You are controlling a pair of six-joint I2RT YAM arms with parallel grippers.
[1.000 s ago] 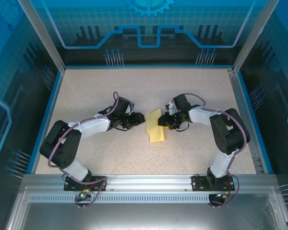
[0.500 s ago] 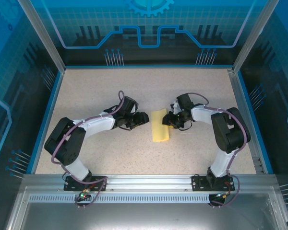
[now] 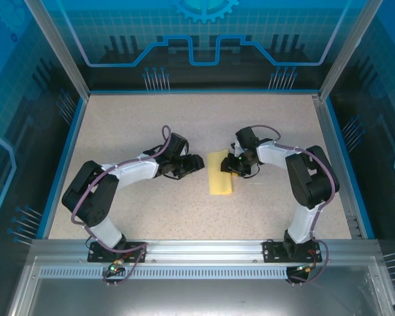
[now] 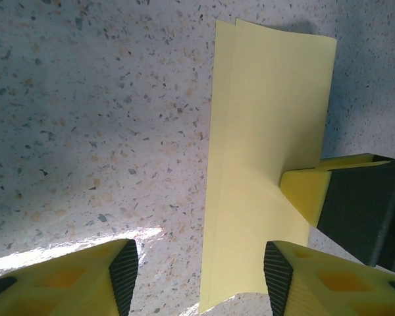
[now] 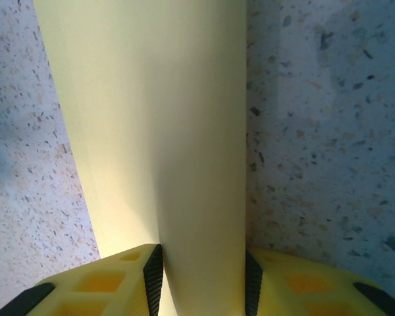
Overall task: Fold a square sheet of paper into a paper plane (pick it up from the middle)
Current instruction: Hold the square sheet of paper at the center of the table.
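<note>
Top external view: the square sheet of paper (image 3: 220, 174) is pale yellow and lies on the speckled bench (image 3: 138, 118), roughly mid-bench, a touch toward 3 o'clock. It's folded over into a longish strip running 12 to 6. The left hand (image 3: 196, 162) sits just at the sheet's 9 o'clock. The right hand (image 3: 232, 164) is at about its 2 o'clock, right on the paper's edge. Both arms are bent in low toward the middle.

Left wrist cam: the left hand (image 4: 201, 283) is released, jaws spread wide, w/ nothing b/w them but bench and the near corner of the sheet (image 4: 263, 125). You can see two layers at the far edge, one poking out slightly past the other on the 9 o'clock side. One of its pads (image 4: 276, 280) sits right beside the paper's near edge, can't tell if it touches. A yellow fingertip (image 4: 303, 192) of the right hand comes in from 3 o'clock and sits on the sheet's edge, and the paper dimples a bit there.

Right wrist cam: the right hand (image 5: 201, 280) is grasping the sheet (image 5: 151, 131). The rounded fold runs straight b/w its pads (image 5: 153, 276) and fills the gap, paper against both sides. The rest of the strip runs off toward 12 over the bench (image 5: 316, 131).
</note>
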